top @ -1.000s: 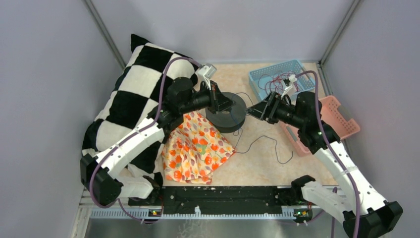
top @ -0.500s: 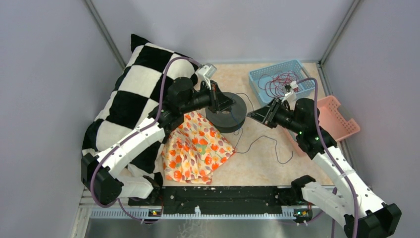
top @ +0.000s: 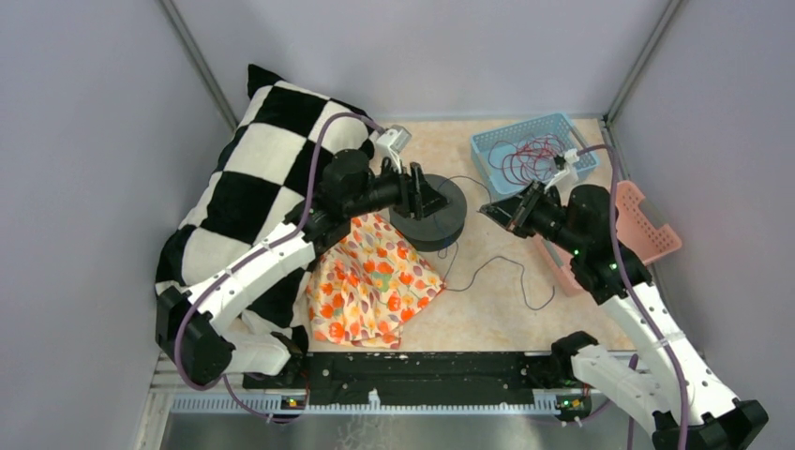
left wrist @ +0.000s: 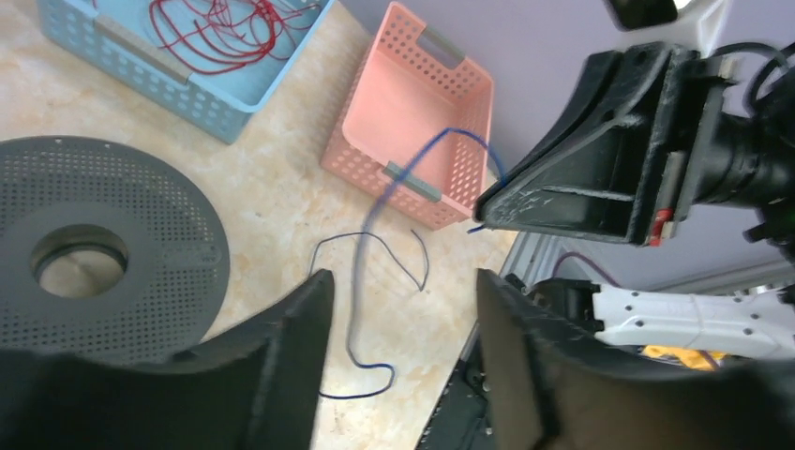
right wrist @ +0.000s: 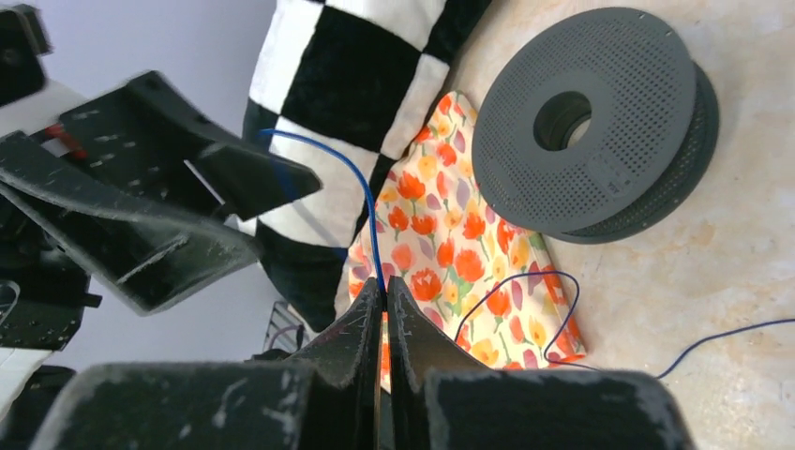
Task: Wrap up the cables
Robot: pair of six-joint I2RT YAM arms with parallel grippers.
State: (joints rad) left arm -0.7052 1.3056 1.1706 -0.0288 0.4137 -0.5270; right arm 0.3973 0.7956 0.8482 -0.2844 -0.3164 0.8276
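Observation:
The cable (top: 506, 260) is a very thin dark blue wire lying in loose curves on the table right of a grey perforated spool (top: 441, 214). My right gripper (top: 489, 210) is shut on a raised stretch of it; the right wrist view shows the cable (right wrist: 361, 192) rising out of the pinched right gripper (right wrist: 384, 286). My left gripper (top: 433, 195) hovers over the spool, open. In the left wrist view the cable (left wrist: 375, 208) arcs from the right gripper's tip down through the gap of the left gripper (left wrist: 403, 281), unpinched, beside the spool (left wrist: 112, 244).
A blue basket (top: 489, 141) holding red wires stands at the back right, a pink basket (top: 647, 230) beside my right arm. A black-and-white checked pillow (top: 248, 178) fills the left side. A floral cloth (top: 370, 281) lies in front of the spool.
My left gripper has opened and let go of the cable. My right gripper has shut on the cable and drawn back a little to the right, away from the spool.

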